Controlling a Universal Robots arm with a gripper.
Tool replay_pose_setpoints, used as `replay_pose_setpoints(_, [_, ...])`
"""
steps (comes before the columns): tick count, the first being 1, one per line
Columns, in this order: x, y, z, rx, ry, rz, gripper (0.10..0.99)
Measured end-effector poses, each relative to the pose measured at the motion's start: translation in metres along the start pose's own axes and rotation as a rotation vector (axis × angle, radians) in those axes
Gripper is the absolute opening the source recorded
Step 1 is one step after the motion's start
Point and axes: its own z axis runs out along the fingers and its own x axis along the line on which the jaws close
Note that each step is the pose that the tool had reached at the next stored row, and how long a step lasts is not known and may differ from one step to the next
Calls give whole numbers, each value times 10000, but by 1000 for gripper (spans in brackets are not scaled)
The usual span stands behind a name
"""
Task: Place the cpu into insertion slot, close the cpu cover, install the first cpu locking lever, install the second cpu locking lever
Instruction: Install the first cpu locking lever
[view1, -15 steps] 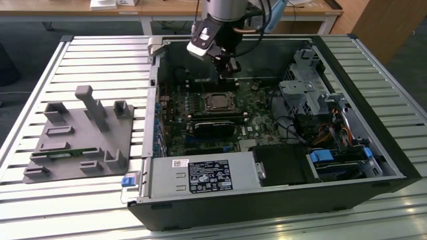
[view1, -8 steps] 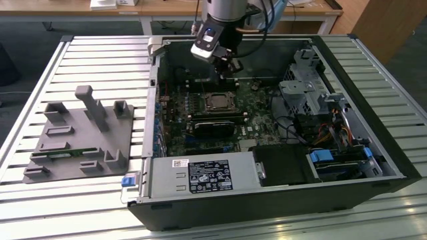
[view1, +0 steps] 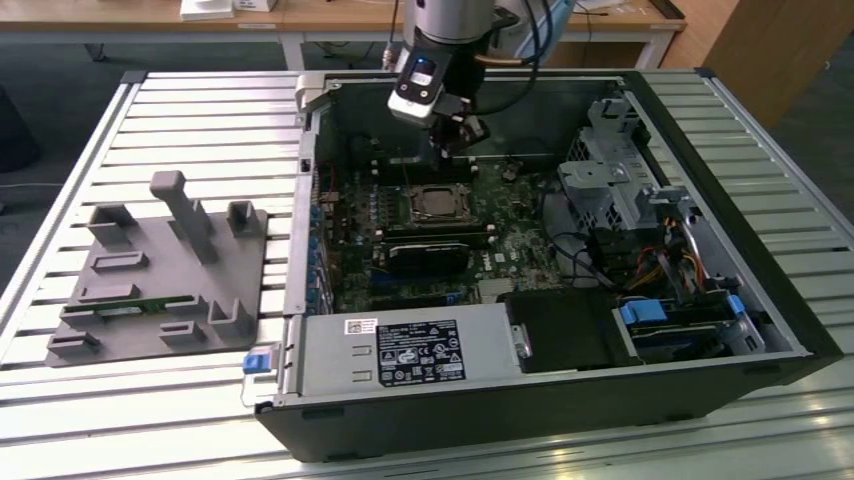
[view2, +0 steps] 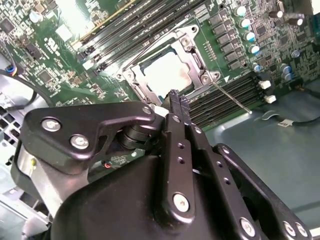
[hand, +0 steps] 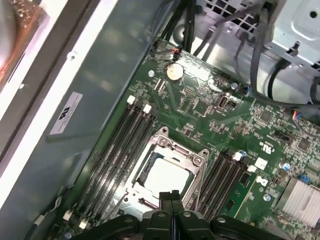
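The cpu lies with its silvery top up in the insertion slot on the green board inside the open computer case. The cpu cover lies flat over it, its window framing the chip. A thin metal locking lever sticks out sideways from one socket corner, over the memory slots. My gripper hangs just above the socket's edge toward the back of the case. It is shut with nothing between the fingers.
Memory slots flank the socket on both sides. A long black card sits just in front of it. The drive cage and cables fill the exterior view's right, and the power supply the front. A grey fixture lies outside the case.
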Motion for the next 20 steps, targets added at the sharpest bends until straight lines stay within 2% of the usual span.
replay_pose_setpoints(20, [0,0,0,-15,25,-1206,118])
